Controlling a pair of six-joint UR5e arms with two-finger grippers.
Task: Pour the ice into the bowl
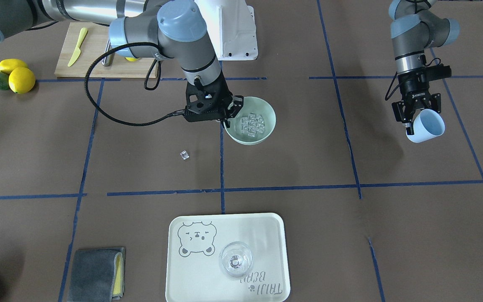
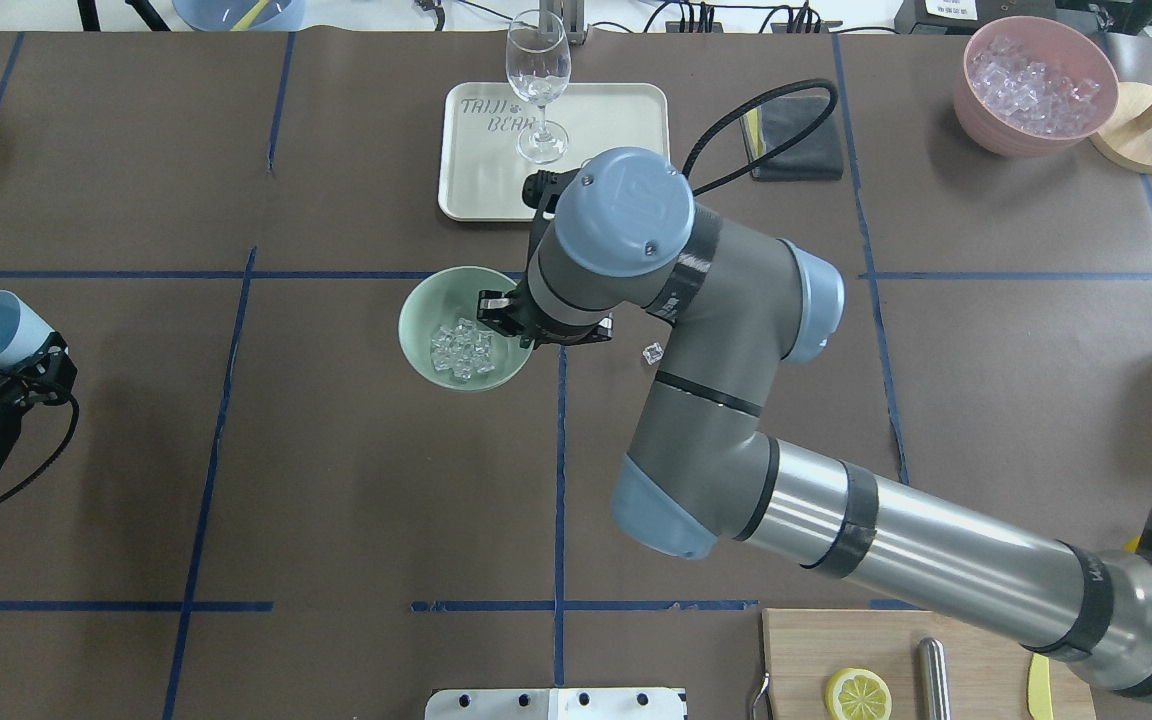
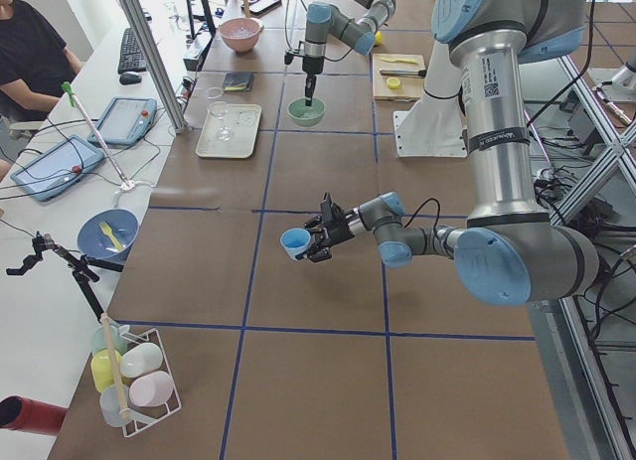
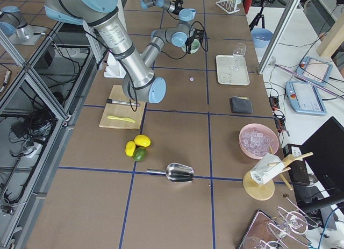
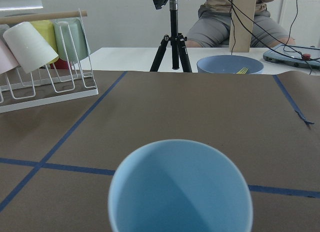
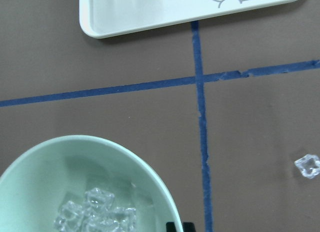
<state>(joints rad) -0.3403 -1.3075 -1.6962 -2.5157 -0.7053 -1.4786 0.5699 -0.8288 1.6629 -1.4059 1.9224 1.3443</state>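
Exterior front-facing: ice (image 1: 252, 124) in bowl (image 1: 268, 112) beside R tool (image 1: 227, 119) pinching rim; L tool (image 1: 417, 119) grips cup (image 1: 429, 126)

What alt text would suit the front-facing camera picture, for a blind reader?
The right gripper sits at the rim of a green bowl of ice cubes, with one stray cube on the table. Apart from it, the left gripper holds a tilted blue cup; a glass stands on a tray.

A broad table (image 2: 336, 480) covered in brown paper and gridded with blue tape lines (image 2: 86, 606) fills the room. A white bench (image 3: 50, 222) runs alongside it, an aluminium post (image 3: 149, 53) rising at the bench's edge. A black tripod (image 5: 173, 21) stands before a pale wall (image 5: 125, 11). The light is soft and even.
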